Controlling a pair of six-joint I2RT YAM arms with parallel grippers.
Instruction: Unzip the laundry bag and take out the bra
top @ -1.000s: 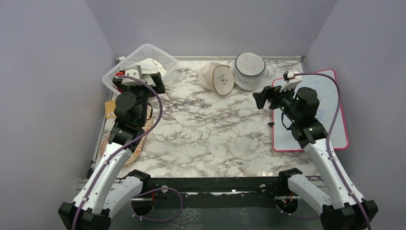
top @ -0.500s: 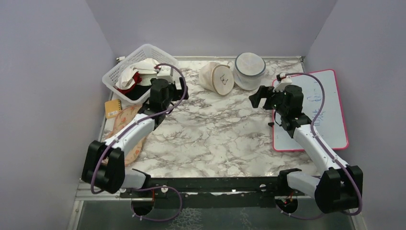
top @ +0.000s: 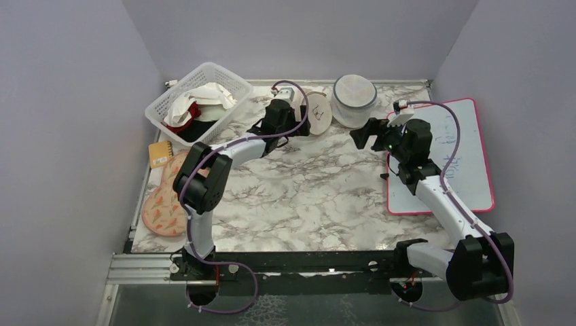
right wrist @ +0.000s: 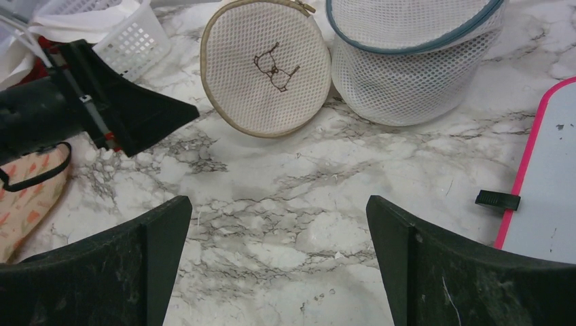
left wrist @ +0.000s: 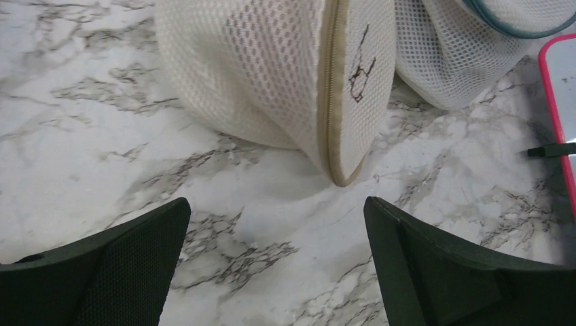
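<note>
The laundry bag (top: 318,113) is a cream mesh pod lying on its side at the back of the table, its flat face with a black line drawing turned toward the front right. It fills the top of the left wrist view (left wrist: 272,68) and shows face-on in the right wrist view (right wrist: 268,68); its beige zipper runs round the rim and looks closed. My left gripper (top: 301,124) is open and empty just in front-left of the bag (left wrist: 278,272). My right gripper (top: 360,136) is open and empty, apart from the bag to its left (right wrist: 278,265). The bra is hidden.
A greyish-white pod with a dark rim (top: 353,100) touches the cream bag's right side. A white basket (top: 159,103) of white, red and black clothes stands back left. A pink-rimmed whiteboard (top: 469,149) lies right, a small black cap (right wrist: 497,200) beside it. A patterned peach oval pad (top: 163,200) lies left.
My left arm has swung right from over the basket, stretching out to the cream bag. My right gripper has edged slightly left and back. The pods have not moved.
</note>
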